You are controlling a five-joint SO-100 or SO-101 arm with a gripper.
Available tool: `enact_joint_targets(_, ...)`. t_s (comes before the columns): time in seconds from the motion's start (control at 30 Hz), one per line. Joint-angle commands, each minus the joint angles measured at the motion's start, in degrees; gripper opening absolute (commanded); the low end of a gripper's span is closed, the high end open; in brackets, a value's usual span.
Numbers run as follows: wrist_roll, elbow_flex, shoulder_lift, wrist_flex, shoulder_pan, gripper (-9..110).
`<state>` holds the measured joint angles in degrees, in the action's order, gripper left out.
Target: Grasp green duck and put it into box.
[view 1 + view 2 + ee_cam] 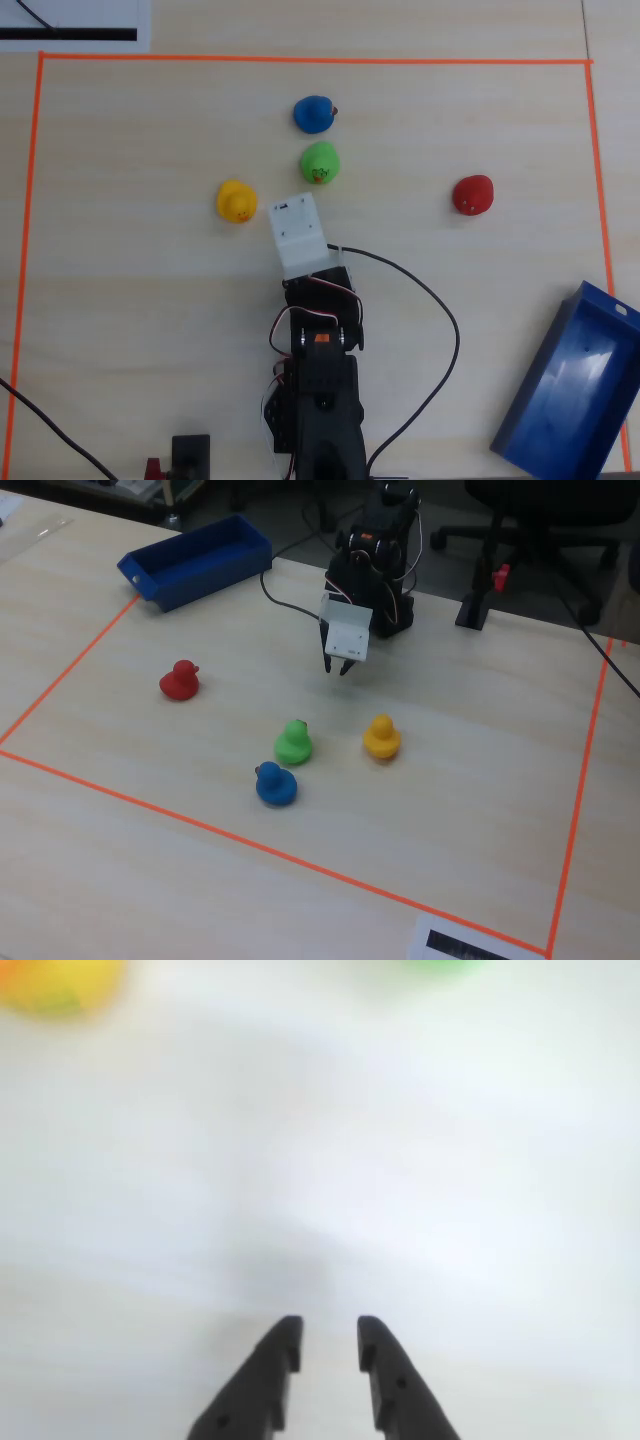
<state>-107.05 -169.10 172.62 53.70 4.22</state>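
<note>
Green duck (293,742) sits ahead of my fingers (335,667), apart from them; they hang slightly parted, empty, above the counter (470,740).

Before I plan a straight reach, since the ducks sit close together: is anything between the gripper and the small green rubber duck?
Nothing visible. The gripper hangs above bare table short of the green duck; the yellow duck and blue duck sit off that line.

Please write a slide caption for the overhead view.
End effector hovers short of green duck and yellow duck; box sits far right.
</note>
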Motion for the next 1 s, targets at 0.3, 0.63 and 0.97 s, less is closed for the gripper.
enact_joint_targets(0.3, -2.81, 35.77, -32.26, -9.93, 6.50, 30)
enact_joint_targets(0.63, 3.69, 37.53, -50.10, -29.71, 3.60, 41)
enact_joint_targets(0.97, 7.12, 43.24, -66.09, -40.25, 1.76, 44)
